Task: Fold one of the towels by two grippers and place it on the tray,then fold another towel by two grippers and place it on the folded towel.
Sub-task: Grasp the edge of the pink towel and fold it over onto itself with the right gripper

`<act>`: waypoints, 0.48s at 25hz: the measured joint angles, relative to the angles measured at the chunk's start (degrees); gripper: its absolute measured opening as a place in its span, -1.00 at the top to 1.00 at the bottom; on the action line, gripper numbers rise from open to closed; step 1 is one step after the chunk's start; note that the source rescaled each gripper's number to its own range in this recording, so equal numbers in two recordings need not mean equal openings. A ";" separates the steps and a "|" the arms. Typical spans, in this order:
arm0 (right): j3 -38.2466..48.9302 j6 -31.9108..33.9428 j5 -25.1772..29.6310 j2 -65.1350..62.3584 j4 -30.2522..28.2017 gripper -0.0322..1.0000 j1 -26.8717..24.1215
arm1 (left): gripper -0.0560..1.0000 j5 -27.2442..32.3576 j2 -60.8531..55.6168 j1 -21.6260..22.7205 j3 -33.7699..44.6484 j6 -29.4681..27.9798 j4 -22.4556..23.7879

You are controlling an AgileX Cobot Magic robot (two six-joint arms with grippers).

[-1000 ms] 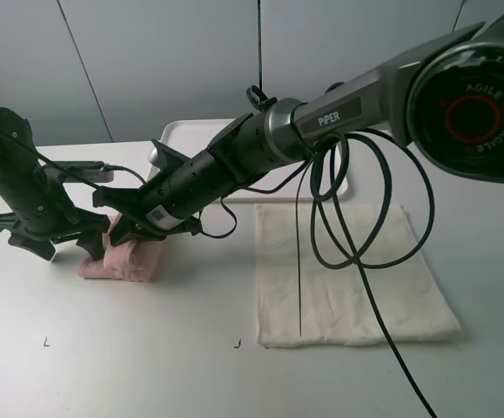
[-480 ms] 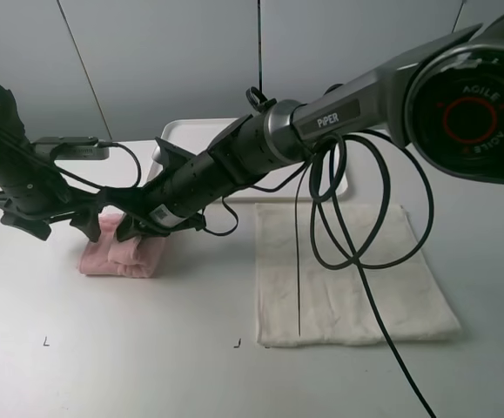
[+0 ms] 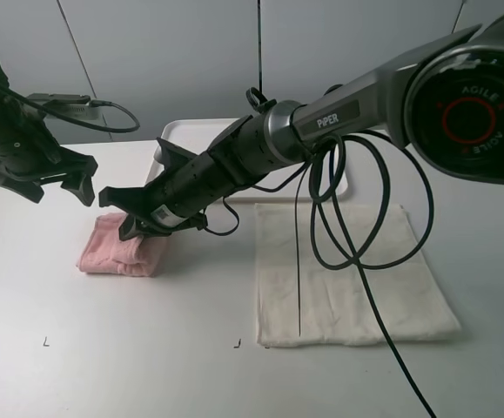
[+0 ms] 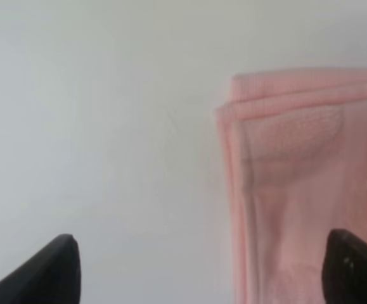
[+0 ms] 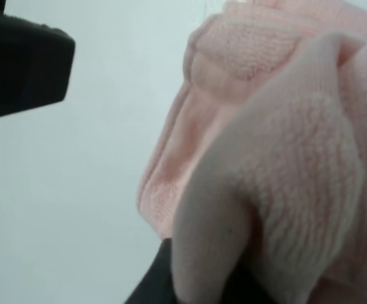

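The pink towel (image 3: 112,251) lies folded into a small bundle on the white table, left of centre. My right gripper (image 3: 135,219) reaches across from the right and is shut on a fold at the back middle of the bundle. The right wrist view is filled with bunched pink towel (image 5: 278,145), with one black finger (image 5: 18,63) beside it. My left gripper (image 3: 58,186) hangs open above and to the left of the bundle, holding nothing. In its own view, the fingertips (image 4: 59,269) stand wide apart over the pink towel (image 4: 297,164). The cream-white towel (image 3: 347,279) lies flat at the right. The white tray (image 3: 178,132) sits behind, partly hidden by my right arm.
Black cables (image 3: 356,226) loop down from the right arm across the cream-white towel. A grey wall stands behind the table. Small black corner marks (image 3: 237,344) show near the front of the table.
My left gripper has lifted off the pink towel and drawn back up and to the left, still open. My right gripper has stayed at the back middle of the towel.
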 joint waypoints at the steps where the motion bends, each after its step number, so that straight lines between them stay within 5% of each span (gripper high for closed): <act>1: 0.00 -0.60 0.00 0.04 1.54 0.61 0.00 | -0.96 0.58 -0.11 0.00 -0.38 0.00 0.41; 7: 0.00 -12.64 0.00 0.13 17.54 -0.53 1.90 | -0.96 2.92 -0.20 0.00 -2.72 0.00 2.06; 12: 0.00 -15.65 1.41 0.13 18.37 -0.64 2.34 | -0.96 3.37 -0.20 0.00 -2.97 0.28 2.52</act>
